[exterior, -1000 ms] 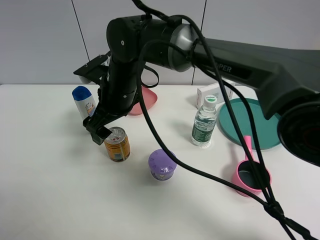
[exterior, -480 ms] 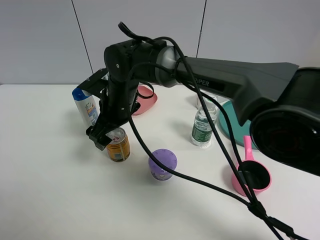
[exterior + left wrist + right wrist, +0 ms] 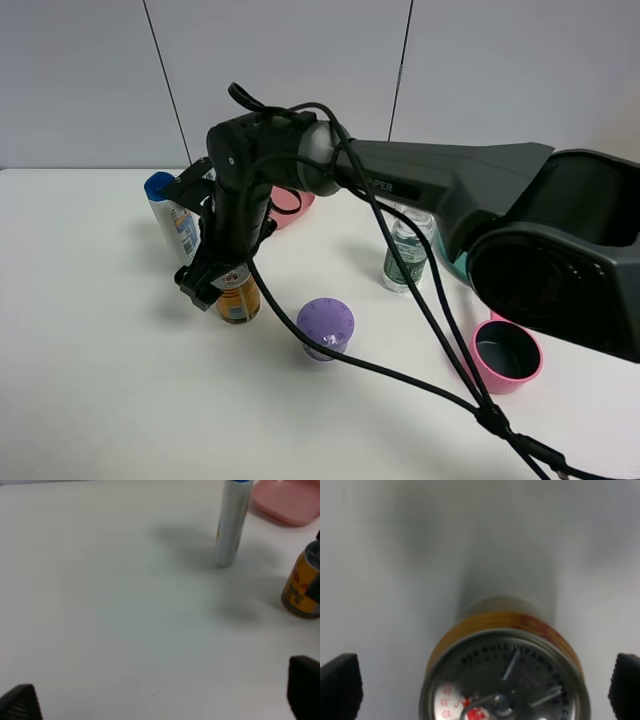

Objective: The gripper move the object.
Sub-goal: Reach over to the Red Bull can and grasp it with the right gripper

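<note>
My right gripper (image 3: 484, 687) spread wide astride can (image 3: 240, 300), no contact; left gripper (image 3: 160, 700) spread too. White table (image 3: 100, 380), grey panelled wall (image 3: 80, 80) behind.

We see the can (image 3: 242, 303) standing left of centre on the table (image 3: 90, 380), and the right gripper (image 3: 215, 285) hangs right over its top with a finger on either side. Behind the can and a touch left stands the squeeze bottle (image 3: 172, 218). Behind it to the right is the dish (image 3: 293, 205), partly hidden by the arm. Just right of the can and slightly nearer us sits the round lidded container (image 3: 325, 325). Further right and farther back stands the water bottle (image 3: 418, 255). The cup (image 3: 505, 352) sits at the lower right, well apart.
</note>
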`<move>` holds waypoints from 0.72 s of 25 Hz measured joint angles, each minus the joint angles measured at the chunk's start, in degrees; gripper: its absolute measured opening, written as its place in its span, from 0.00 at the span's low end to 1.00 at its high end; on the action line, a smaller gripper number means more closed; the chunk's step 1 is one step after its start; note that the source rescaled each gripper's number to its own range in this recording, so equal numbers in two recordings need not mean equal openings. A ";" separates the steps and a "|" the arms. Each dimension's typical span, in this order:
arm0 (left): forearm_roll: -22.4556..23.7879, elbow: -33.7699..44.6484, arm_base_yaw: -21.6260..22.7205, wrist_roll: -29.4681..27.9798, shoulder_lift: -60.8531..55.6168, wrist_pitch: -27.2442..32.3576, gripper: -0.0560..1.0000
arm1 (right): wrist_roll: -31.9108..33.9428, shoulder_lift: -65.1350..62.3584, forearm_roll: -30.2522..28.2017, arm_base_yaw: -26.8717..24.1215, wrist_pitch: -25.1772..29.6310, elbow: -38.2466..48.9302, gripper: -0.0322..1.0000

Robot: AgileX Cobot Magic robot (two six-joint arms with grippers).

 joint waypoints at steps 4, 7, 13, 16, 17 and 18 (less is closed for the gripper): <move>0.00 0.00 0.00 0.00 0.00 0.00 1.00 | 0.00 0.81 -0.11 0.05 0.00 0.00 1.00; 0.00 0.00 0.00 0.00 0.00 0.00 1.00 | 0.00 0.98 -0.16 0.05 0.00 0.00 0.96; 0.00 0.00 0.00 0.00 0.00 0.00 1.00 | 0.00 0.98 -0.15 0.05 -1.29 0.00 0.51; 0.00 0.00 0.00 0.00 0.00 0.00 1.00 | 0.00 0.98 -0.21 0.05 -1.29 0.00 0.23; 0.00 0.00 0.00 0.00 0.00 0.00 1.00 | 0.00 0.98 -0.26 0.05 -1.29 0.00 0.15; 0.00 0.00 0.00 0.00 0.00 0.00 1.00 | 0.00 0.98 -0.33 0.05 -1.29 0.00 0.07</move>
